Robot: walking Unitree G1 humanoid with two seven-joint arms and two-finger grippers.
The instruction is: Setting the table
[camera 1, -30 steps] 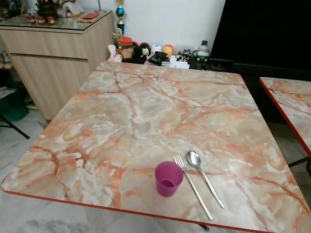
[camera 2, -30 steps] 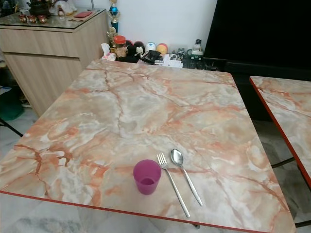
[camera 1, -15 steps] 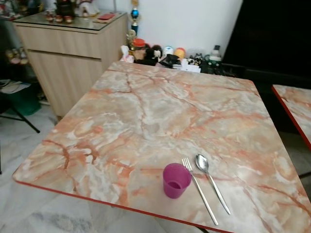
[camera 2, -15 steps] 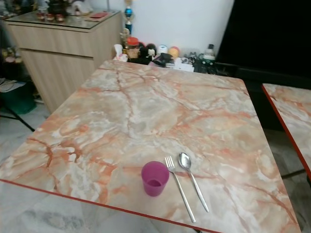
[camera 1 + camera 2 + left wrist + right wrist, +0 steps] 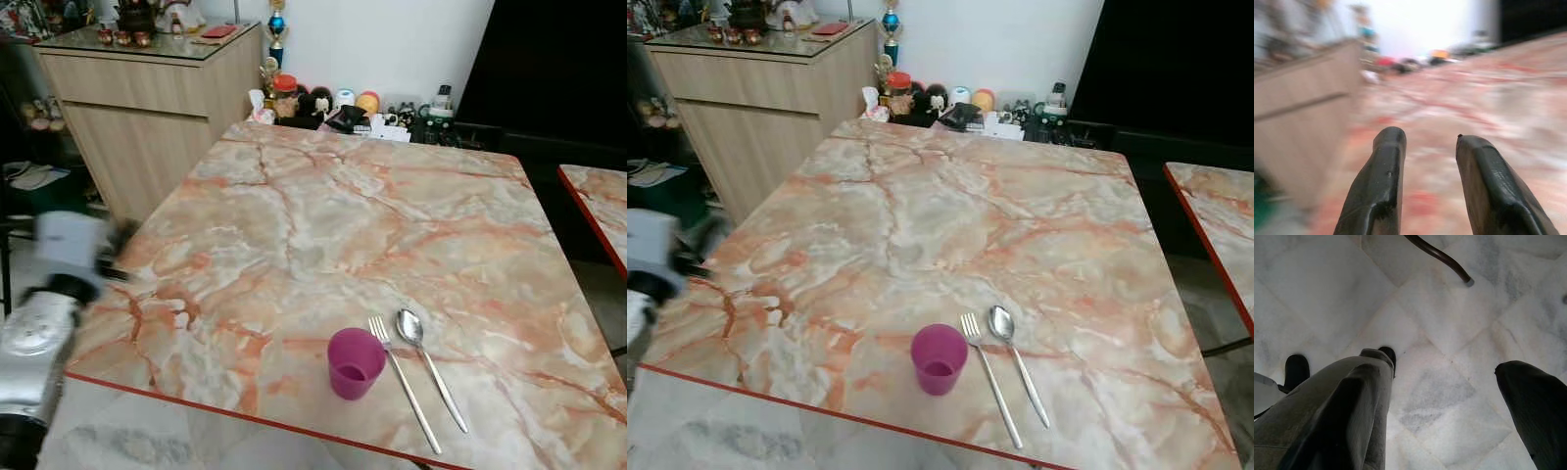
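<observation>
A purple cup (image 5: 355, 362) stands upright near the front edge of the marble table (image 5: 323, 215). Right of it lie a fork (image 5: 404, 382) and a spoon (image 5: 431, 367), side by side. My left arm (image 5: 44, 323) shows blurred at the table's left corner, well left of the cup. In the left wrist view my left gripper (image 5: 1429, 137) is open and empty, pointing across the tabletop. My right gripper (image 5: 1444, 361) hangs open over the white floor, holding nothing.
A wooden cabinet (image 5: 147, 108) stands at the back left. Small jars and toys (image 5: 343, 103) crowd a shelf beyond the table's far edge. A second marble table (image 5: 598, 206) sits at the right. A dark curved leg (image 5: 1440, 257) crosses the floor below my right gripper.
My left arm has risen into view at the table's left corner. The camera has shifted a little; the cup, fork and spoon lie where they were.
</observation>
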